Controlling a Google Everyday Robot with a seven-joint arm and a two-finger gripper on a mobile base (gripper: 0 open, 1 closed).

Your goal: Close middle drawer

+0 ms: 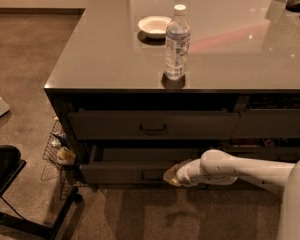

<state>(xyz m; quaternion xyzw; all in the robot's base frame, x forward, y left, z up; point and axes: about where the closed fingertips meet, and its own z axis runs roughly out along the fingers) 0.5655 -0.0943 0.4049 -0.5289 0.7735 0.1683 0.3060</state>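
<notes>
The fingers [173, 175] look pinched together into one pale tip, holding nothing, set against the front of the middle drawer [115, 173], just right of its handle. That drawer stands slightly out beneath the bench [105, 59], its inside lost in shadow. The white arm [240, 168] is cut off at the right edge.

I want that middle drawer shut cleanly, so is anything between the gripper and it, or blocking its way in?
Nothing visible. The gripper is right at the front of the middle drawer; its open part shows nothing sticking up.
</notes>
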